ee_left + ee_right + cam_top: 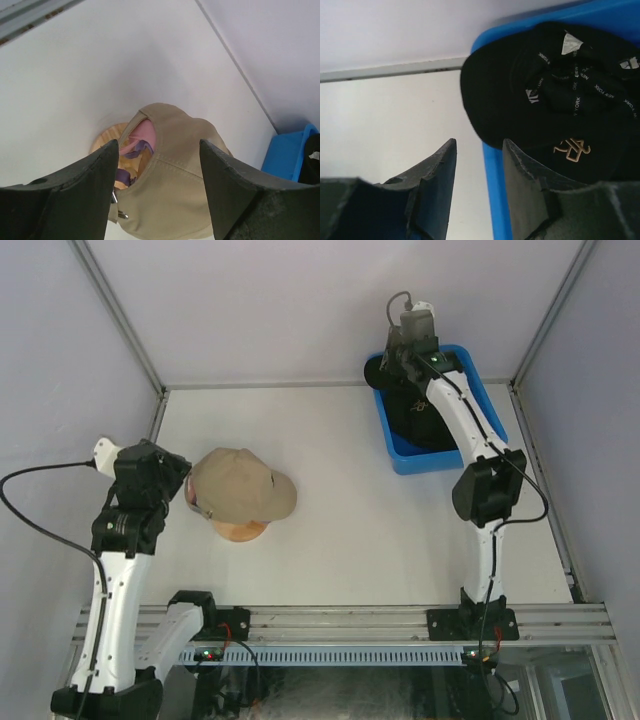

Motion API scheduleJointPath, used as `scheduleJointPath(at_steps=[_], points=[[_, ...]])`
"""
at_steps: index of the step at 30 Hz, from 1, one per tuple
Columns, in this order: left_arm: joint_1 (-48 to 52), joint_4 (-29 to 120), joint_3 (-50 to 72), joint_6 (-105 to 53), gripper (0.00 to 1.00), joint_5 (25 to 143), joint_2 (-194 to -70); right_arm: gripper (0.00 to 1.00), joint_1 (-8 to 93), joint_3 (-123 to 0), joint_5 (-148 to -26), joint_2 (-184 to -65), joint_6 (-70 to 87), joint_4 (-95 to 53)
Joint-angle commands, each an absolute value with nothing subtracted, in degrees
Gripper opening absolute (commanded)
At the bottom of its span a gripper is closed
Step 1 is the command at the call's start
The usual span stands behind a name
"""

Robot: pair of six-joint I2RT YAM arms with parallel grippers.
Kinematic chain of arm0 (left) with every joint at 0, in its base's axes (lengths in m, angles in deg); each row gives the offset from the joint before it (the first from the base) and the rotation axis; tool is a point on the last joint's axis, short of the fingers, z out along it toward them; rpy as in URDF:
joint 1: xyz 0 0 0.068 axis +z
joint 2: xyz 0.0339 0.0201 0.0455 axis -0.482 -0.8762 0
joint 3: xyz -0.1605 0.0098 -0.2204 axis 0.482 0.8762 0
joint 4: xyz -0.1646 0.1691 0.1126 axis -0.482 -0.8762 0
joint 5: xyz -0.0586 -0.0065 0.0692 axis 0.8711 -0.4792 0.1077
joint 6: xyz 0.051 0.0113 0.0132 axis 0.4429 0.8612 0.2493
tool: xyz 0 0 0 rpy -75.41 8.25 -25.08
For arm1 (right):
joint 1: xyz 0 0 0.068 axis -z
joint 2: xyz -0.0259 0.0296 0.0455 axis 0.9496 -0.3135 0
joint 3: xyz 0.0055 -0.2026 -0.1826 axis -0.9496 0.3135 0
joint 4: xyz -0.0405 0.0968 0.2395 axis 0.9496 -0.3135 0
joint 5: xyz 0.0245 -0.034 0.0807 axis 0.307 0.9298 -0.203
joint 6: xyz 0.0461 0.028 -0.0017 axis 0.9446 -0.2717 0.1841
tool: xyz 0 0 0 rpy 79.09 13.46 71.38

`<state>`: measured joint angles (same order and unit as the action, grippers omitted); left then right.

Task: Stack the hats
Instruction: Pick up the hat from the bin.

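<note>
A tan cap [240, 485] sits on top of a stack on the round wooden head-form [240, 531], brim to the right. In the left wrist view the tan cap [185, 170] shows its back opening, with a pink cap [143, 134] and a lavender strap [140, 148] under it. My left gripper [185, 488] [159, 145] is open and empty just left of the stack. Black caps [410, 410] [545, 95] lie in the blue bin, one brim over the rim. My right gripper [393, 364] [479, 142] is open and empty, its jaws on either side of the bin's left rim.
The blue bin [455, 455] [495, 190] stands at the back right against the wall, and it also shows in the left wrist view [285, 155]. A second black cap with a gold logo [570, 150] lies in it. Enclosure walls ring the white table [340, 500].
</note>
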<state>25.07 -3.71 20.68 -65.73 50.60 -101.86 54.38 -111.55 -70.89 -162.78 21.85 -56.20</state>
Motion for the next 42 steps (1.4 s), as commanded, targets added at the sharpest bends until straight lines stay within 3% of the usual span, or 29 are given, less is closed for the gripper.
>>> scheduleJointPath(at_steps=[1,14,42], points=[[28.38,0.15,19.04,-65.23,0.69,58.32,-103.34,0.43,55.08,-118.16,-69.38,-167.38,16.59,-61.12],[32.37,2.89,22.47,-67.64,0.68,64.02,-106.28,0.56,54.80,-116.72,-67.62,-170.62,8.06,-60.30],[33.52,4.66,23.65,-70.20,0.66,67.31,-106.69,0.58,52.43,-117.88,-56.30,-177.18,-4.90,-57.01]])
